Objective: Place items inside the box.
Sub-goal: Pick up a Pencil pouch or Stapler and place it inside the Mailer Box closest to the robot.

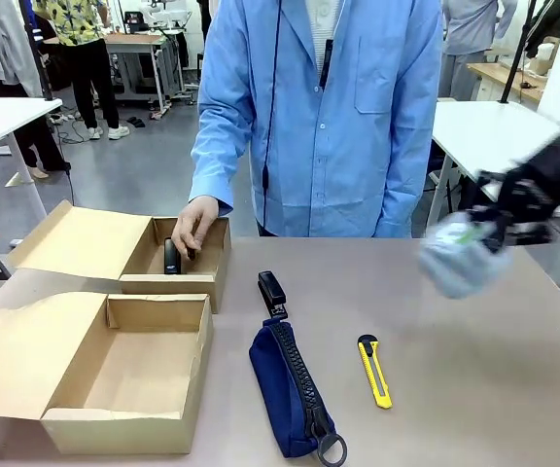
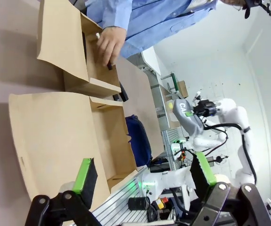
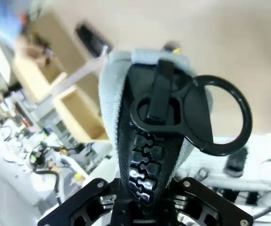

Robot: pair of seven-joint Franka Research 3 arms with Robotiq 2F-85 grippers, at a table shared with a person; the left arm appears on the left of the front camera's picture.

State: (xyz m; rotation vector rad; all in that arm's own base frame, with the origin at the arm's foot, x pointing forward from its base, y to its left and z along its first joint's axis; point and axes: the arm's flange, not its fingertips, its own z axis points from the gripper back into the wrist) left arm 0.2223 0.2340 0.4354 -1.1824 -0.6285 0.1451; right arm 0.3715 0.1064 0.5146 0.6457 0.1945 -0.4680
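R gripper (image 1: 502, 226) is clamped tight on one end of the pale grey pouch (image 1: 458, 261), pinching it along the black zipper (image 3: 147, 155). The pouch is in the air over the far right of the table (image 1: 474, 389), well apart from the box (image 1: 115, 428) at near left. L gripper (image 2: 142, 173) is wide open w/ nothing in it.

Risks, as we judge them:
- The grip is on a narrow zip seam of soft fabric, so the free end may swing or slip out on a fast carry.
- The way to the box crosses the yellow knife (image 1: 374, 370), navy pouch (image 1: 288, 389) and stapler (image 1: 271, 291); a low pass could drag them.
- The person's hand (image 1: 194, 226) is in the smaller box (image 1: 168, 285), just far of the target; we could bump it or drop into the wrong box.
- A long pouch coming in crosswise may catch the box wall.

Orientation: in the R wrist view the pouch's long axis runs out along the fingers, zip facing the camera, ring pull (image 3: 222, 115) at the free end. The front view is too blurred to tell its tilt.
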